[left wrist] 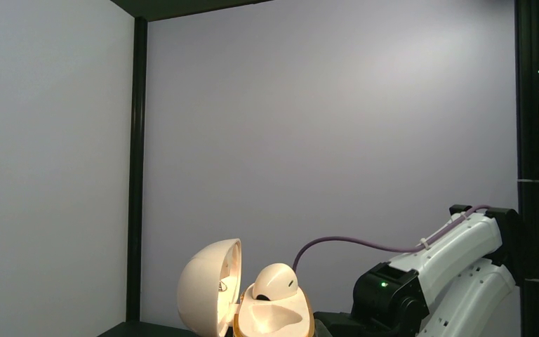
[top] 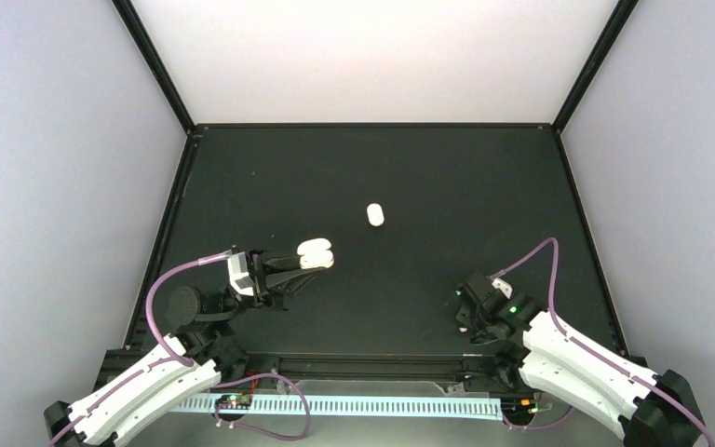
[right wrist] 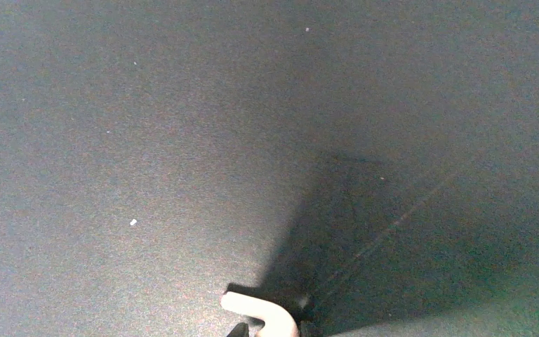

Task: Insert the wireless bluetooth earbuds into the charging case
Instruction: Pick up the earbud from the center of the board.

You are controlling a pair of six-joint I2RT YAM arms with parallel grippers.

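Jaws of left gripper (top: 305, 260) pinch charging case (top: 316, 252), lid swung open. Rounded lump (left wrist: 275, 281) with dark spot sits in case base. One plain white oval lies on black mat (top: 447, 186), apart from case. Jaws of right gripper (top: 468, 322): cannot tell. Small white earbud (right wrist: 260, 312) at its tip, low over mat.

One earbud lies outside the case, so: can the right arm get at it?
Yes: the earbud is already at the right gripper's tip.
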